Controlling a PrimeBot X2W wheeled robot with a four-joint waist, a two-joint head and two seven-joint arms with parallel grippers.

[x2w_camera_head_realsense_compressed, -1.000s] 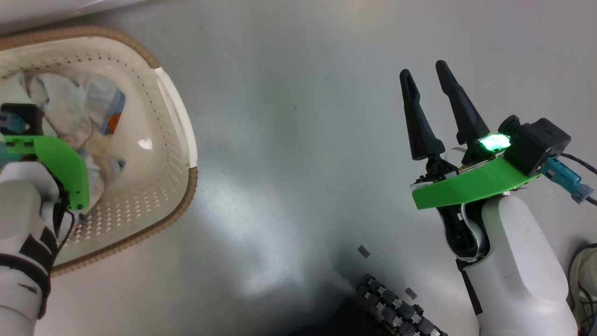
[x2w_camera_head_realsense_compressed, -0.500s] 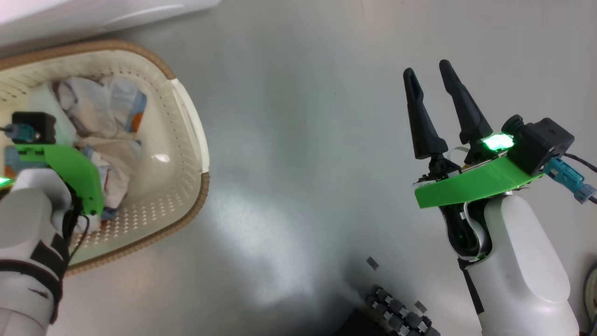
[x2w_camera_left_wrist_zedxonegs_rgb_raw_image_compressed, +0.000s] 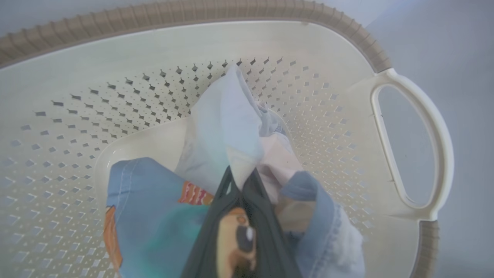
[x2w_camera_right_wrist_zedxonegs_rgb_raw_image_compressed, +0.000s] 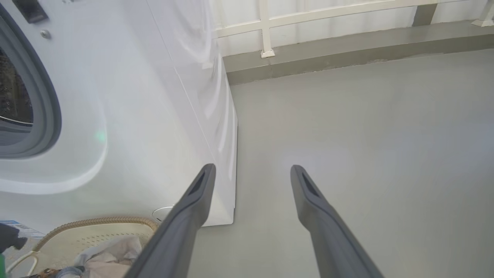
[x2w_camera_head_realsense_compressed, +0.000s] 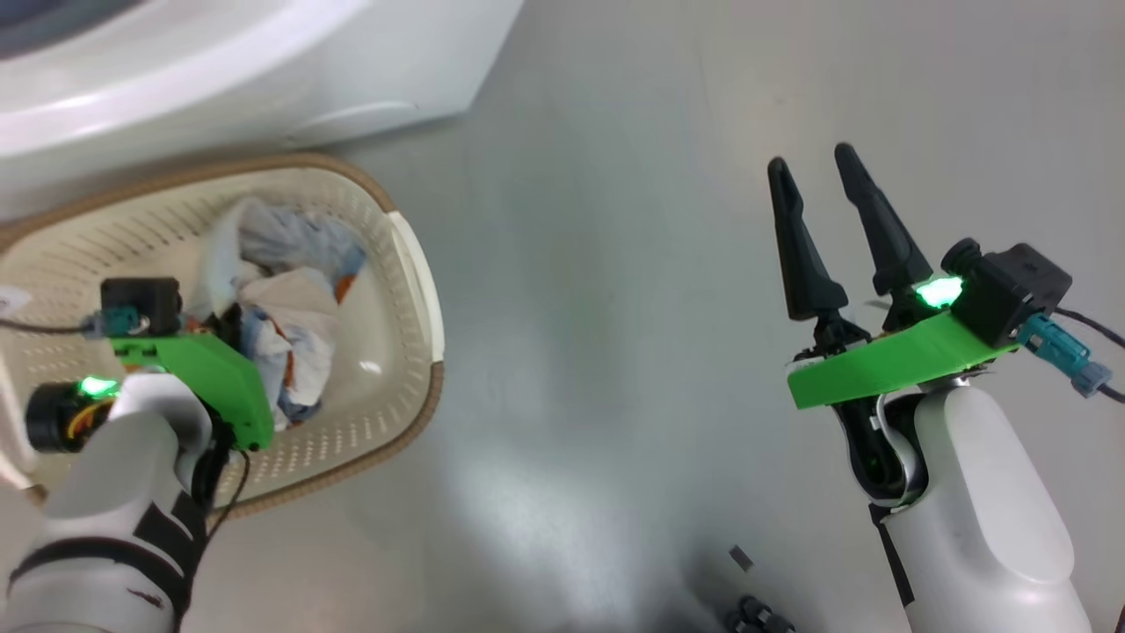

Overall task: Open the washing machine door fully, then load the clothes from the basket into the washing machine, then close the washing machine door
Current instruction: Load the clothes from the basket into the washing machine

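Tilting upward since a second ago, the head camera brought the white front of the washing machine [x2w_camera_head_realsense_compressed: 264, 53] into the top of its view, and the basket [x2w_camera_head_realsense_compressed: 413, 264] sat lower and further right there, on the grey floor [x2w_camera_head_realsense_compressed: 615, 308] just before the machine. The left gripper [x2w_camera_left_wrist_zedxonegs_rgb_raw_image_compressed: 241, 175] hung inside the basket, fingers pinched together on a pale fold of the clothes [x2w_camera_left_wrist_zedxonegs_rgb_raw_image_compressed: 227, 127]. The right gripper [x2w_camera_head_realsense_compressed: 810, 158] hovered well apart over bare floor, fingers spread and empty.

Bright, even, diffuse light. Head view: soft glare patch on grey floor [x2w_camera_head_realsense_compressed: 492, 457], dark shadow at bottom edge, washing machine [x2w_camera_head_realsense_compressed: 220, 79] near blown out. Left wrist view: left gripper [x2w_camera_left_wrist_zedxonegs_rgb_raw_image_compressed: 241, 179] and nearest clothes [x2w_camera_left_wrist_zedxonegs_rgb_raw_image_compressed: 154, 208] blurred, basket [x2w_camera_left_wrist_zedxonegs_rgb_raw_image_compressed: 193, 15] rim bowed by wide angle.
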